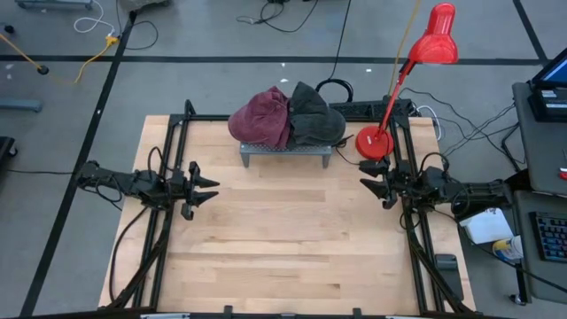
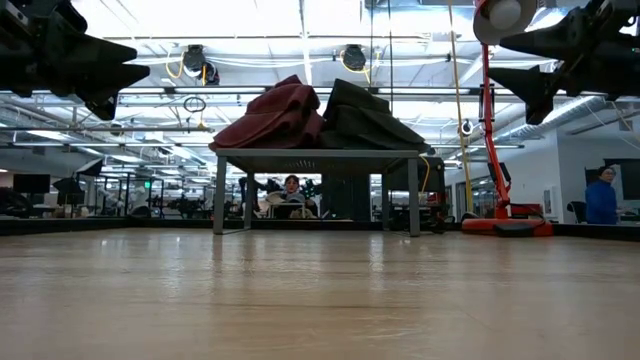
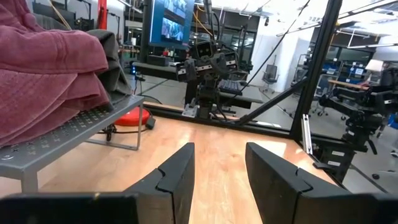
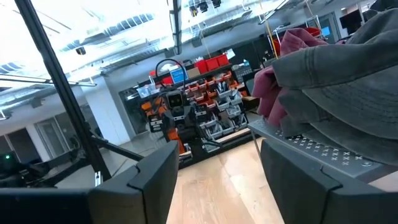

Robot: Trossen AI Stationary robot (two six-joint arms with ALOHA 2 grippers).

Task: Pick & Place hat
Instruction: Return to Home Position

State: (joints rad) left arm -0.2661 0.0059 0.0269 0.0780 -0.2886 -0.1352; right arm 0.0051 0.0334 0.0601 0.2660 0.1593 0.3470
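Note:
Two hats lie side by side on a small grey perforated metal stand at the table's far middle: a maroon hat on the left and a dark grey hat on the right, each resting by its underside. Both also show in the low view, the maroon hat and the grey hat. My left gripper hovers open at the table's left side, pointing level toward the right. My right gripper hovers open at the right side, pointing toward the left. Nothing is between either gripper's fingers.
A red desk lamp stands on the table's far right corner, its arm and shade reaching up and right. Black frame rails run along both table sides. Bare wood stretches between the arms and toward the near edge.

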